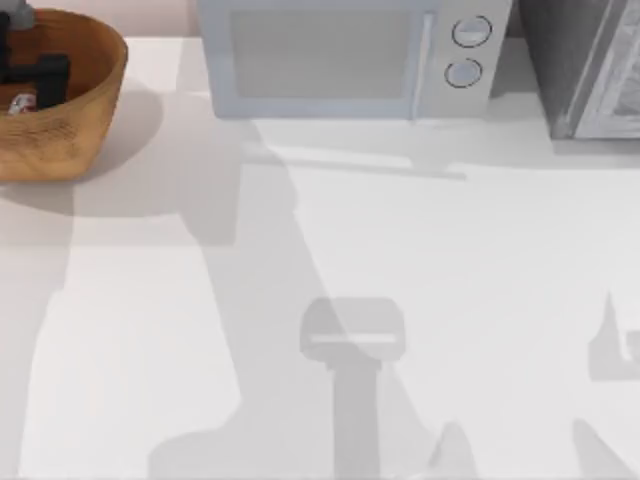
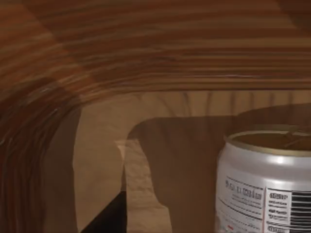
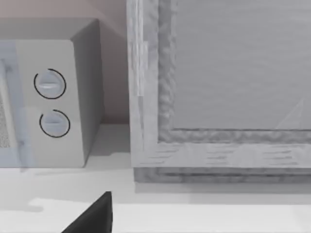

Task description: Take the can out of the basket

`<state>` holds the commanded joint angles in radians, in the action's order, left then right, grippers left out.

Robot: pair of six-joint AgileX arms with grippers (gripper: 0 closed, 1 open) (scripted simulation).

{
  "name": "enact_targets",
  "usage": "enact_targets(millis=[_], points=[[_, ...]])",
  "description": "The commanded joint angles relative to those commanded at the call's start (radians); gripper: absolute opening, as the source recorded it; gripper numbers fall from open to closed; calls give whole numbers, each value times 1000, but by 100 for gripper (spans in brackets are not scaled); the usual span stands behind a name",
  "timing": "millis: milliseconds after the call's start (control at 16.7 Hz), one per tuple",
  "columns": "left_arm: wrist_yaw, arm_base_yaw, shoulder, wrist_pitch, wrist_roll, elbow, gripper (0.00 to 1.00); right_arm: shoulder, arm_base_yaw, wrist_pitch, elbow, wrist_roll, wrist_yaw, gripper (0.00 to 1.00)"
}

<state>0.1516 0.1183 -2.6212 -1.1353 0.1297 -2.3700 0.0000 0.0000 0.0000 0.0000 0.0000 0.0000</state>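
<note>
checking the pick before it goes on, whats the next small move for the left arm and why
Probably shift the left tool sideways to centre on the can. It is already down inside the basket, but in the left wrist view the can stands upright off to one side, not yet between the fingers.

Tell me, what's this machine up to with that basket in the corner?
The left gripper is down inside the basket at the table's far left, close to the can, which stands upright on the basket floor. The can is not lifted yet. A microwave sits at the back of the table.
</note>
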Motion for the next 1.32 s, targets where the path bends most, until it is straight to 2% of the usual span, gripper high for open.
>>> enact_targets(millis=[600,1080,1320], points=[[0,0,0,0,0,0,2,0,0,0,0,0,0,100],[0,0,0,0,0,0,0,0,0,0,0,0,0,100],[-13,-1,75,10,-3,36,0,0,0,0,0,0,0,100]])
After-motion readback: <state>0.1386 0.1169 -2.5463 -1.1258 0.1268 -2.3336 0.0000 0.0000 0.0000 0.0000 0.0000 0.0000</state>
